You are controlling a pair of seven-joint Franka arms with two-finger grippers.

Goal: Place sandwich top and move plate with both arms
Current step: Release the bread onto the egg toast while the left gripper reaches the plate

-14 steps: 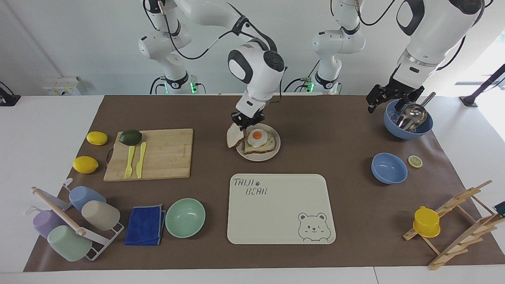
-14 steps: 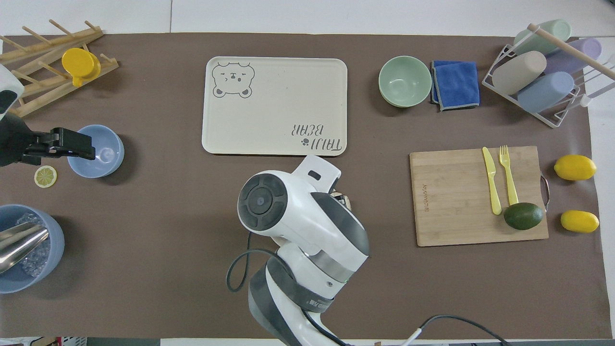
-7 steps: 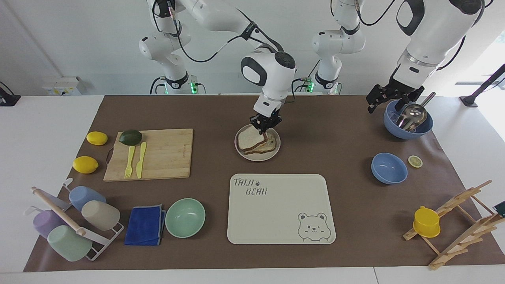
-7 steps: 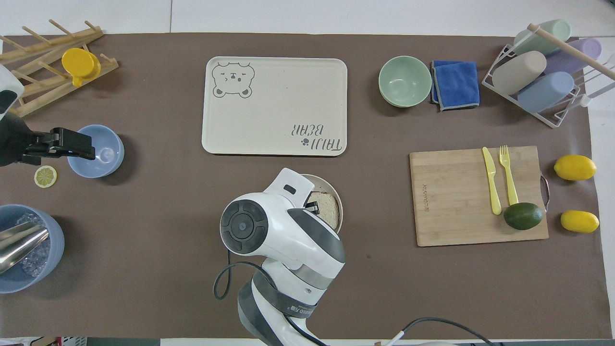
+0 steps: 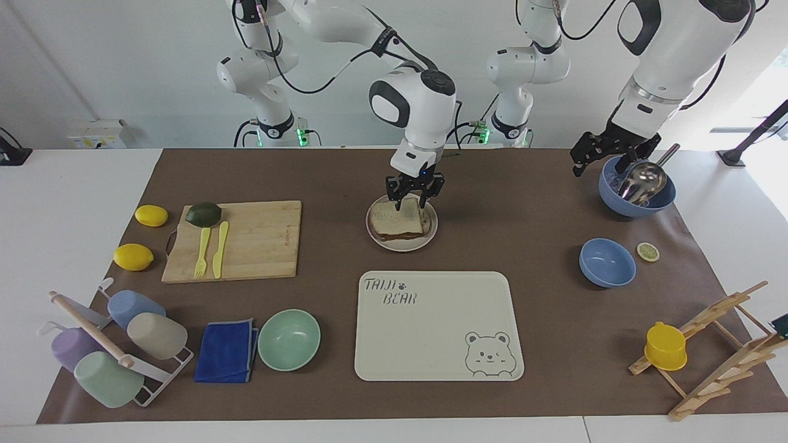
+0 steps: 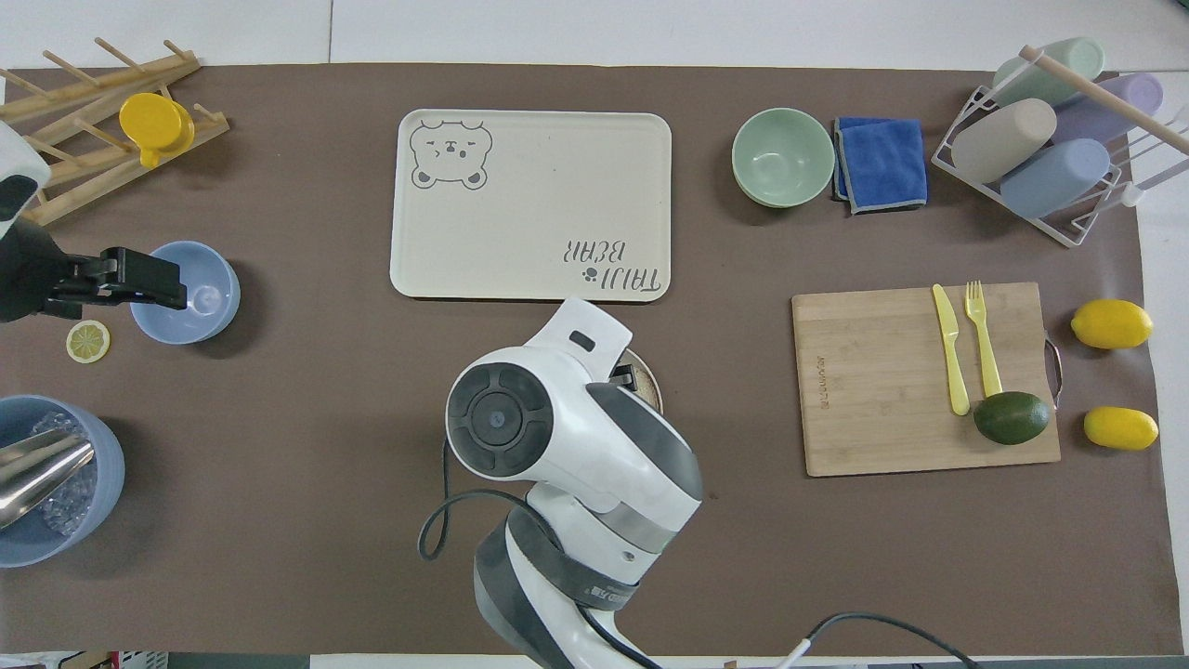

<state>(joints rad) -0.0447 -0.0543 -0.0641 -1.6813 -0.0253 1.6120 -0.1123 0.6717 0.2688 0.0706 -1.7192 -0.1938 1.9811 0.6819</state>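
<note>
Lower centre of frame: bear tray (image 5: 431, 344), bare, near the plate (image 5: 400, 246), with a strip of open desk (image 5: 523, 215) between. Centre of frame: plate carrying the sandwich top (image 5: 400, 216), laid flat on the stack, roughly square, no marked long axis. Just over its robot-side edge: right gripper (image 5: 411, 203), fingers spread, gripping nothing; nearer arm by far. Upper right of frame: left gripper (image 5: 600, 161), waiting by the small blue bowl (image 5: 634, 206), well apart; grip state unreadable. Judged next: left arm to cross unobstructed desk to the plate rim.

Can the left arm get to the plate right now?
Probably yes. The left tool hangs near the small blue bowl, and only bare mat lies between it and the plate. The right tool, open, hovers over the bread.
</note>
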